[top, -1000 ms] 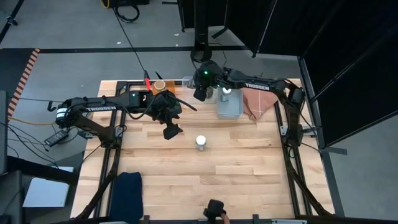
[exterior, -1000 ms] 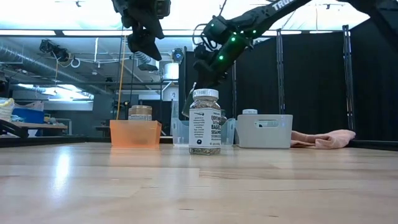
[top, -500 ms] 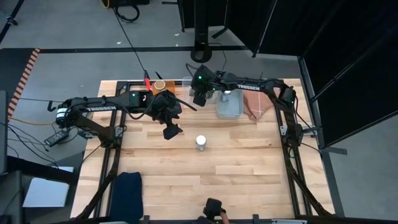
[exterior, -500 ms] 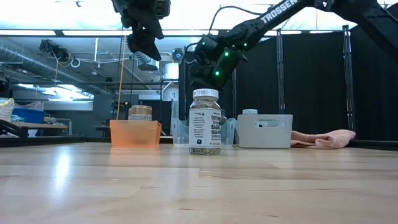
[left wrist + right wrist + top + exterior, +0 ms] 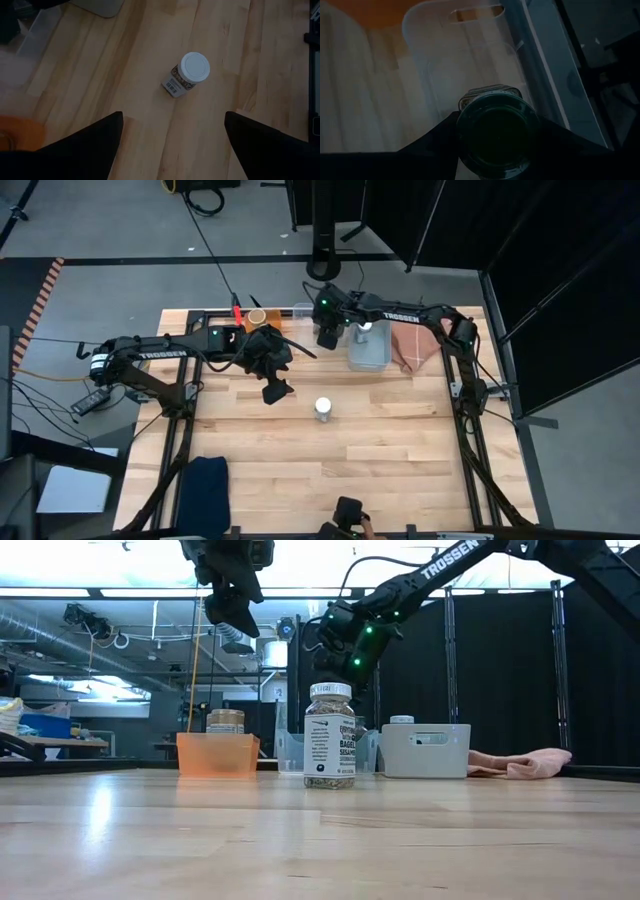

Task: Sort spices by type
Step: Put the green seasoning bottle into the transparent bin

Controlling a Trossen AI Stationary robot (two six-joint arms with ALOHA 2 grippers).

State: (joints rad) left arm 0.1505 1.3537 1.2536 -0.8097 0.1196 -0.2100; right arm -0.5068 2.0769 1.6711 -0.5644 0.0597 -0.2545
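A white-lidded spice jar (image 5: 323, 408) stands on its base in the middle of the table, and shows in the low view as the jar (image 5: 330, 735). My left gripper (image 5: 275, 391) hovers open above and left of it, looking down on the jar (image 5: 189, 72). My right gripper (image 5: 326, 336) is shut on a jar with a dark green lid (image 5: 496, 131), above the clear bin (image 5: 465, 55). A tan-lidded jar (image 5: 225, 721) sits in the orange bin (image 5: 217, 754). Another white-lidded jar (image 5: 364, 327) sits in the pale-blue bin (image 5: 368, 352). My right gripper pinches the green-lidded jar between its two fingers (image 5: 437, 135), one on each side of the jar's top just under the lid rim (image 5: 465, 112). The fingers come from above, pointing down. The jar is being lowered, roughly upright, into the clear bin.
The three bins stand in a row along the far edge. A pink cloth (image 5: 410, 345) lies right of the pale-blue bin. A dark blue cloth (image 5: 205, 485) lies at the near left corner. Bare wood surrounds the lone white-lidded jar.
My right arm has lowered its gripper. Its gripper has stayed shut on the jar, above the clear bin, with a small sideways shift. The left arm has kept still.
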